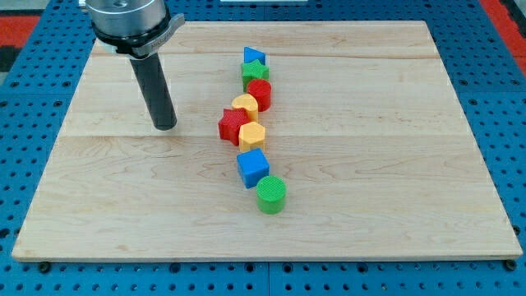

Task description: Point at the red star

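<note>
The red star lies on the wooden board, in the middle of a column of blocks. My tip rests on the board to the star's left, with a gap of roughly two block widths between them. A yellow block touches the star at its upper right and a yellow hexagon-like block touches it at its lower right.
The column runs from the view's top down: a blue triangle, a green star, a red cylinder, then the yellow blocks and star, a blue cube, a green cylinder. Blue pegboard surrounds the board.
</note>
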`<act>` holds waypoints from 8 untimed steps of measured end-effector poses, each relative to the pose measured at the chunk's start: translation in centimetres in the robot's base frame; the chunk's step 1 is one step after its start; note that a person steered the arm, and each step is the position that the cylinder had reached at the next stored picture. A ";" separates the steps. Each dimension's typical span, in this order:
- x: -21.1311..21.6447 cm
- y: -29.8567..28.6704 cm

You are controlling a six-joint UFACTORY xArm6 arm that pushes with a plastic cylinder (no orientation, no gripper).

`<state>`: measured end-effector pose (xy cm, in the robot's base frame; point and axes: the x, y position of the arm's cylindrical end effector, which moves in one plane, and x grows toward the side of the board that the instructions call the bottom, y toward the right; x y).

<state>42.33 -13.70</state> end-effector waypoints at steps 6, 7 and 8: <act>-0.1 3.3; -0.1 4.1; -0.1 4.9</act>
